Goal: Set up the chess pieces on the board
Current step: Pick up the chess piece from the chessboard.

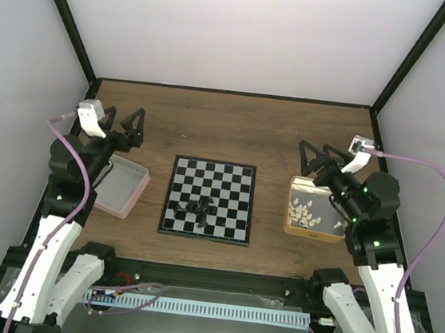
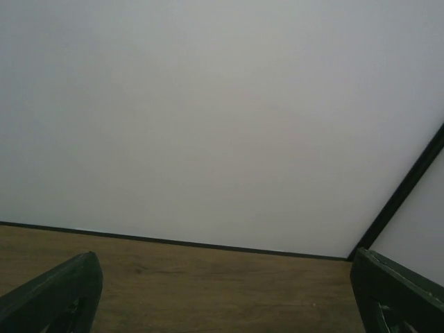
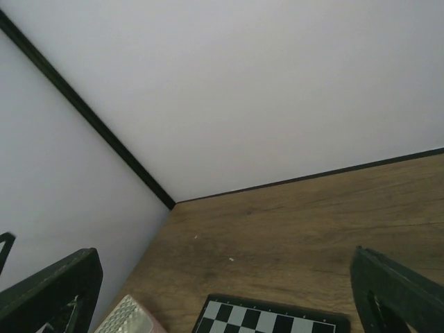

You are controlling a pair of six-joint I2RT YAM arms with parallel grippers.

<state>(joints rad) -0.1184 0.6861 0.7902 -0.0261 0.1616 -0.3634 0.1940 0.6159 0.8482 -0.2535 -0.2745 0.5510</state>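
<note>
Board [image 1: 208, 199] lies flat mid-table [image 1: 227, 127], between the two arms. The black pieces [image 1: 200, 208] sit in a loose clump on its near-centre squares, not in rows; I can't tell upright from tipped at this size. The cream-white pieces [image 1: 306, 215] are heaped in the tan tray [image 1: 292, 200] just right of the board, none on the squares. The pink tray [image 1: 121, 189] is left of the board and looks bare inside. Left gripper [image 1: 123, 125] is raised over the pink tray's far edge with its jaws spread wide and nothing held. Its wrist view shows only both fingers [image 2: 62, 291] at the bottom corners, with wood and white wall [image 2: 222, 104] between. Right gripper [image 1: 317, 157] is over the tan tray's far edge, jaws also spread wide and holding nothing. Its wrist view catches the board's far edge [image 3: 270, 322] and a corner of the pink tray [image 3: 128, 316] — neither touched.
</note>
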